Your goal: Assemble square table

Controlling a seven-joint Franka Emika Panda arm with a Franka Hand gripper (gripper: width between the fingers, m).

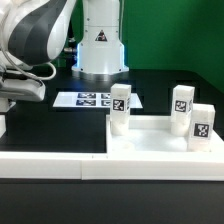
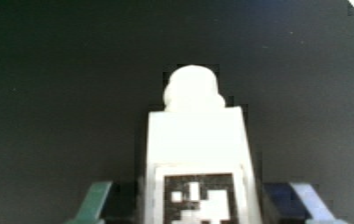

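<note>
Item one: hand (image 2: 192, 200). In the wrist view you see its two fingers (image 2: 97, 203) flanking a tagged white leg (image 2: 195, 140), one on each side of the tag. They appear clamped on it, with the leg's rounded end pointing away from the camera over the dark table (image 2: 49, 80). In the exterior view the hand itself is cut off by the frame at the left; only part of it shows.

Item two: slab (image 1: 160, 150). It lies flat near the front, against the low white wall (image 1: 45, 165), probably so it stays put when you screw legs in.

Item three: three legs on the slab, one at the far corner (image 1: 120, 110) and two on the exterior view's right (image 1: 181, 103) (image 1: 201, 125). All stand upright; you cannot tell how firmly they are seated.

Item four: marker board (image 1: 95, 100). It lies flat behind the slab.

Judgement: the held leg looks to be the fourth, bound for the remaining socket.
</note>
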